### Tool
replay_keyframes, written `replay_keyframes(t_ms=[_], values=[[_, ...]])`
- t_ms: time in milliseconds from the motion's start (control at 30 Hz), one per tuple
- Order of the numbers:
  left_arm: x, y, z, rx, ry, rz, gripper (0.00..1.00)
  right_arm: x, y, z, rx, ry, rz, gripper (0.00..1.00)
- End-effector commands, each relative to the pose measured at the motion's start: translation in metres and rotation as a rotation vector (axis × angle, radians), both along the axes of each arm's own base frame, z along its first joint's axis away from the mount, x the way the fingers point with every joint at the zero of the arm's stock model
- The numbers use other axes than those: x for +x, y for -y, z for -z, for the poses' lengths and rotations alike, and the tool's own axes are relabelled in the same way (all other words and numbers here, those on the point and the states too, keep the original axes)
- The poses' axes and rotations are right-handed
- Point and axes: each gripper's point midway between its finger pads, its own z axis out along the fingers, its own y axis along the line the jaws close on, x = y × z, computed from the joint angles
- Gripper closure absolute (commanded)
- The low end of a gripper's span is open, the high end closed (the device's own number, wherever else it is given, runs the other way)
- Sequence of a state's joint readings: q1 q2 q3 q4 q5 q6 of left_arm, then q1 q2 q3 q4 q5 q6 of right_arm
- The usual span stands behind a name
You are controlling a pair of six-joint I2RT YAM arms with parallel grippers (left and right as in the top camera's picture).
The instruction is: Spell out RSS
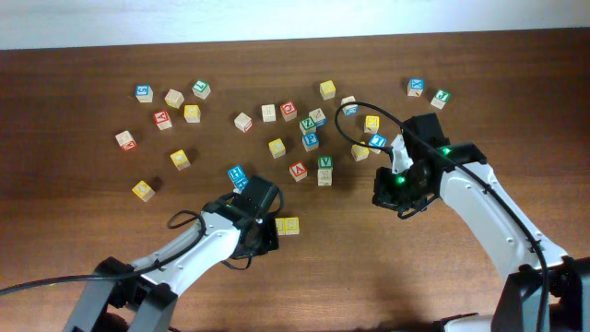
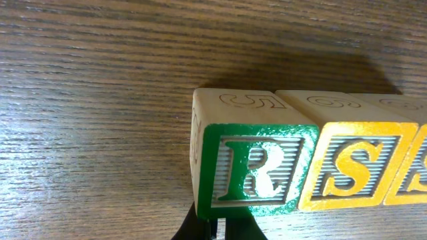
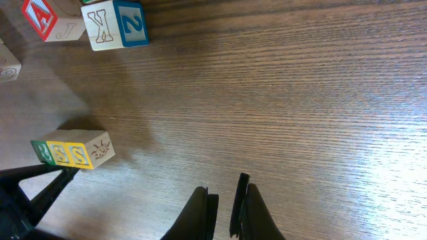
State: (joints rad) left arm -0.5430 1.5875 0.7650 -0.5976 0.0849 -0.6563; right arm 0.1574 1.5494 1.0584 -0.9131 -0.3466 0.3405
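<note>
here the three task cubes sit in one straight row on the dark brown wood-grain worktop (image 1: 55, 221), in the lower centre of the overhead frame. in the left wrist view the green-framed wooden r cube (image 2: 257, 170) fills the lower middle. its right side touches the first yellow-framed wooden s cube (image 2: 357, 170), which in turn touches the second yellow-framed wooden s cube (image 2: 415, 175), cut off by the right edge. read across that frame, the front faces give r, s, s.

the left end effector (image 2: 215, 221) shows only as a dark sliver at the bottom edge, just under the r cube. its fingers are drawn close, with a thin slit between them and nothing held. whether the tips touch the cube i cannot tell.

the right end effector (image 3: 225, 200) sits at the bottom centre of the right wrist frame, over bare worktop, its fingers narrow and nearly together, gripping nothing. it is well apart from the row, which lies at the left of that frame. at the upper left of the same frame stand a blue-framed wooden cube marked 2 (image 3: 117, 23) and, just beside it, a red-framed wooden cube marked a (image 3: 40, 17). in the overhead view many more coloured wooden letter cubes (image 1: 277, 148) lie scattered across the upper half.
</note>
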Motion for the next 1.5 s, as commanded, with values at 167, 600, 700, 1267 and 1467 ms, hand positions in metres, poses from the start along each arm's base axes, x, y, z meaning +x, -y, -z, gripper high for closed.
replay_keyframes(t_ms=[167,600,700,1267,1467], values=[[-0.006,-0.004,-0.028,0.01,-0.046,-0.004,1.0,0.001,0.0,-0.003,0.009,0.004,0.001,0.93],[0.037,-0.136,-0.16,-0.049,0.302,-0.403,0.05,-0.002,-0.005,-0.006,0.045,-0.009,-0.004,0.81],[0.038,-0.136,-0.158,-0.047,0.295,-0.403,0.01,-0.006,-0.007,-0.005,0.043,-0.02,-0.011,0.67],[0.036,-0.144,-0.171,-0.016,0.359,-0.416,0.01,-0.11,0.024,-0.127,0.017,0.292,0.044,0.02],[0.036,-0.144,-0.171,-0.016,0.359,-0.416,0.01,-0.103,0.024,-0.115,0.002,0.224,0.043,0.02]])
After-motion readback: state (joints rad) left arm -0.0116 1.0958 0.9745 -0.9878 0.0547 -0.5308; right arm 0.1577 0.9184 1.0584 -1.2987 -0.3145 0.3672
